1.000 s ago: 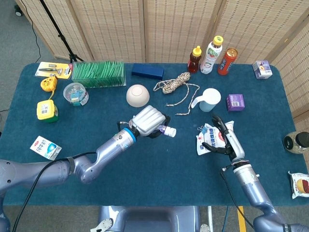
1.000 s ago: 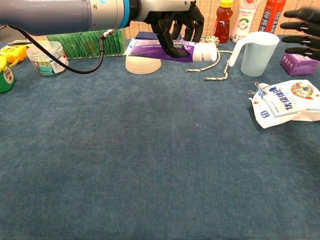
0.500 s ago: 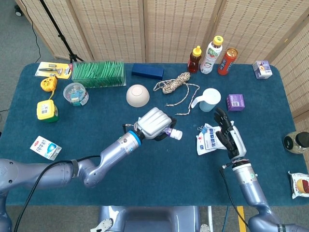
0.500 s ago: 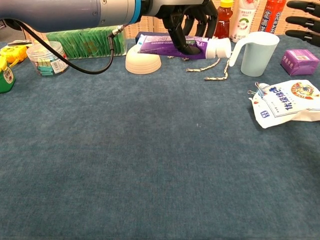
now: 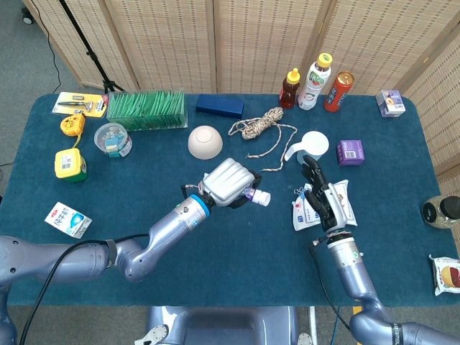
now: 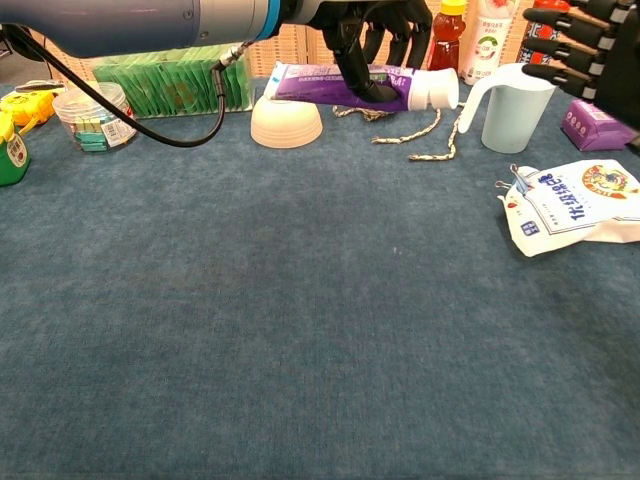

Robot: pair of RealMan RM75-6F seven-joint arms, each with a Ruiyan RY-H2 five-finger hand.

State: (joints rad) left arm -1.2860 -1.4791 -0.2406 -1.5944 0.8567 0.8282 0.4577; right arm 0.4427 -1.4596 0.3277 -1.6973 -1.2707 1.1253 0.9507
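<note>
While the head view hides most of it, from the chest we see the left hand [image 6: 375, 40] gripping a purple tube [image 6: 345, 84] aloft; the right hand [image 5: 320, 200] hovers, fingers spread, at its 3 o'clock.

We see open cloth along the table's [image 5: 237, 266] near edge and across its middle. Just beyond our left hand [image 5: 228, 182] stand the overturned bowl [image 5: 204, 141] and the rope [image 5: 262, 128]. Our right hand [image 5: 321, 203] is hemmed by the white pouch [image 6: 575, 203] beneath it and the pale cup [image 5: 313, 148] behind it. Bottles [image 5: 314, 81] line the far edge.
</note>
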